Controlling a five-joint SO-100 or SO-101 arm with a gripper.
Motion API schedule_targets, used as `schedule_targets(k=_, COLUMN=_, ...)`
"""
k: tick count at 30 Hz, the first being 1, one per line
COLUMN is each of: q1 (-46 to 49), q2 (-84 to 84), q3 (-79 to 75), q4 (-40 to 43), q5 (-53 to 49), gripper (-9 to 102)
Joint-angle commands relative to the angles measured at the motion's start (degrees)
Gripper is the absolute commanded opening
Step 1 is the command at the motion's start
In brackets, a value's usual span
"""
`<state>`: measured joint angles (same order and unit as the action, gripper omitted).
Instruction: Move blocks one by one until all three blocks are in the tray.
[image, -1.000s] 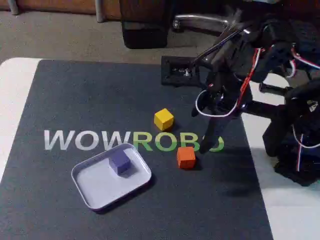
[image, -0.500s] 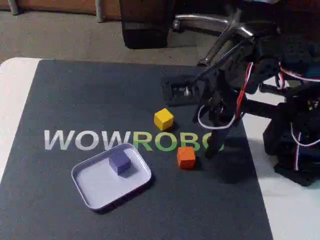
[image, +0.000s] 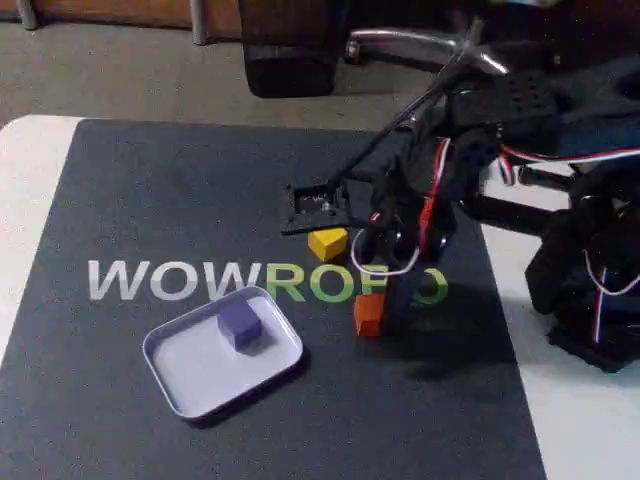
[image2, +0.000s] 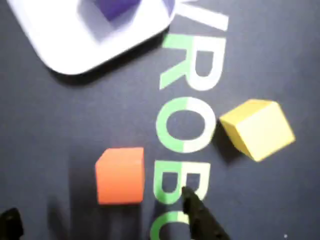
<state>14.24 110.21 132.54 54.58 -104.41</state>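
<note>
The pale tray (image: 185, 375) lies at the front left of the dark mat, and the purple block (image: 240, 325) rests inside it. On the mat by the green lettering sits the yellow block (image: 327, 243). The orange block (image: 366, 316) is in front of it, partly covered by my gripper (image: 386, 303), which hangs low right beside it. In the wrist view my gripper (image2: 99, 206) is open, with one dark fingertip (image2: 197, 210) to the right of the orange block (image2: 120, 175) and the other at the lower left corner. The yellow block (image2: 257, 129), tray (image2: 65, 42) and purple block (image2: 117, 7) lie further ahead.
White and green lettering (image: 175, 280) runs across the mat. The arm's base and cables (image: 590, 290) fill the right side on the white table. A chair base (image: 420, 45) stands on the floor behind. The mat's back left part is bare.
The arm has swung left and forward, bringing the gripper from right of the orange block down around it. The blocks and tray have not moved.
</note>
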Motion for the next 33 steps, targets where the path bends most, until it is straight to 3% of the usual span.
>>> schedule_targets(k=1, q1=0.6, q2=-1.0, q3=-2.7, q4=-0.9, q5=-0.3, gripper=36)
schedule_targets(k=25, q1=1.8, q2=-13.1, q3=-9.0, q4=-1.4, q5=-1.6, gripper=34)
schedule_targets(k=33, q1=1.9, q2=-13.5, q3=-8.7, q4=-1.4, q5=-2.2, gripper=25)
